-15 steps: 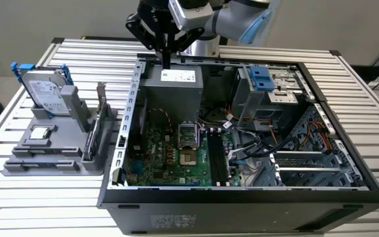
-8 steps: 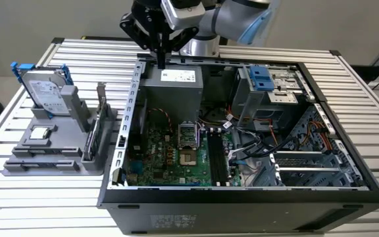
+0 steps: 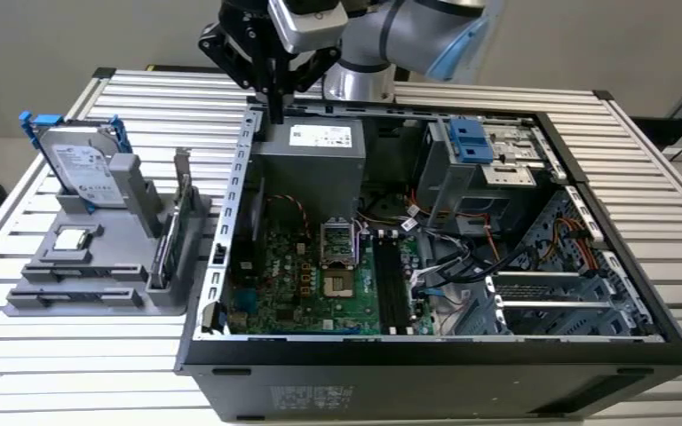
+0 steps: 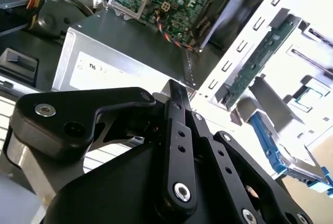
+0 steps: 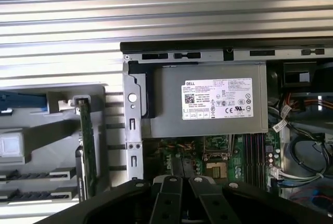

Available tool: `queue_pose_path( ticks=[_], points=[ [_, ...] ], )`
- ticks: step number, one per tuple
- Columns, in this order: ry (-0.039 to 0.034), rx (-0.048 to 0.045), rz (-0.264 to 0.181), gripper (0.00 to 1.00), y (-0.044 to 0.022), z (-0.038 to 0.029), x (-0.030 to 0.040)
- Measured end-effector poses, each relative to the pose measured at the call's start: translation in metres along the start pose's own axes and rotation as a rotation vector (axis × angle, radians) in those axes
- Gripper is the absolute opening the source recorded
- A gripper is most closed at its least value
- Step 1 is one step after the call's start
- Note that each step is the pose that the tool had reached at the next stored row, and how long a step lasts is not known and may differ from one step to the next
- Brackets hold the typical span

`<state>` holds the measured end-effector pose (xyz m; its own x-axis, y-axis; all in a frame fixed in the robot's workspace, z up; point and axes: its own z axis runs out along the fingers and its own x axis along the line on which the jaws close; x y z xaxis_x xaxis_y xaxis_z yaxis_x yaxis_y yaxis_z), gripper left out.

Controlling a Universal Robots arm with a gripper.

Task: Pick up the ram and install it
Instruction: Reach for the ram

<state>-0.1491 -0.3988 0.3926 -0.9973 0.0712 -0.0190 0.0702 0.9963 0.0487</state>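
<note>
1. Nearest in the exterior view is the black front wall of the open computer case (image 3: 436,382), which lies on the slatted table (image 3: 163,98).
2. Behind that wall, the green motherboard (image 3: 305,284) lies flat in the case, with its long black slots (image 3: 389,293) on the exterior view's right.
3. Outside the case, on the exterior view's left, is a gray holder (image 3: 92,311). A thin dark stick in its front slots looks like the ram (image 3: 81,298), though it is too small to be sure. It is well apart from the end effector.
4. Further back, the holder carries an upright card (image 3: 163,248) and a hard drive (image 3: 81,169).
5. The gray power supply (image 3: 312,151) fills the case's far-left corner.
6. The end effector (image 3: 276,111) hangs just above that corner. In the second wrist view its fingers (image 4: 179,130) are pressed together with nothing between them.
</note>
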Motion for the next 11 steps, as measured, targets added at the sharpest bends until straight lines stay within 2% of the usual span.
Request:
queue_pose_path(
  ticks=[11],
  points=[
    [0.0000,0.0000,0.000,0.00,-0.0011,-0.0003,0.0149]
  ],
)
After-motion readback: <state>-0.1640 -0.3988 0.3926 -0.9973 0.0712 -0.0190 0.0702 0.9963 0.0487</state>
